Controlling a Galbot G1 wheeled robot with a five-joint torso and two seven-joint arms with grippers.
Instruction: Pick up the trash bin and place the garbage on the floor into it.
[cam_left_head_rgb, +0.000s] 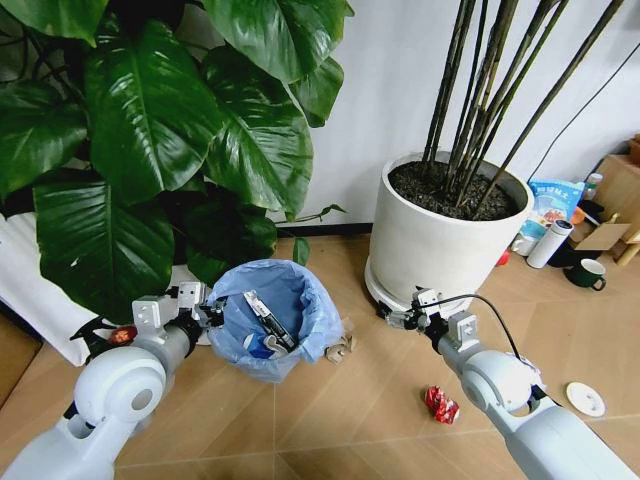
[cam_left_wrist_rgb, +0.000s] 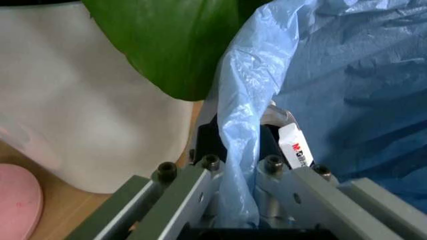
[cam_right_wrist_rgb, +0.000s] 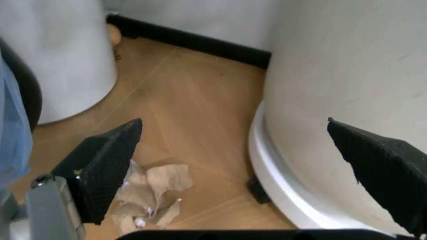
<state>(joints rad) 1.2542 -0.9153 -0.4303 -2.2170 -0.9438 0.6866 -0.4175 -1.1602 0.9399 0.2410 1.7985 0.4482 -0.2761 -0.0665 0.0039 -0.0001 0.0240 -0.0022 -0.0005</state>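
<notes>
- Trash bin (cam_left_head_rgb: 272, 318): round, dark, lined with crinkled light-blue bag; upright by the big-leafed plant; flat wrappers inside.
- Crumpled brown paper (cam_left_head_rgb: 341, 348): on floor just beside bin.
- Crushed red can (cam_left_head_rgb: 441, 404): on floor, well apart.

White arms — black-padded claws

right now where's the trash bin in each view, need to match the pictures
Head view: the trash bin sits lower centre, the left gripper at its rim.
Left wrist view: its blue liner covers the right side, pinched between the fingers.
Right wrist view: a sliver at the left edge.
Shared landmark: the blue liner.
</notes>
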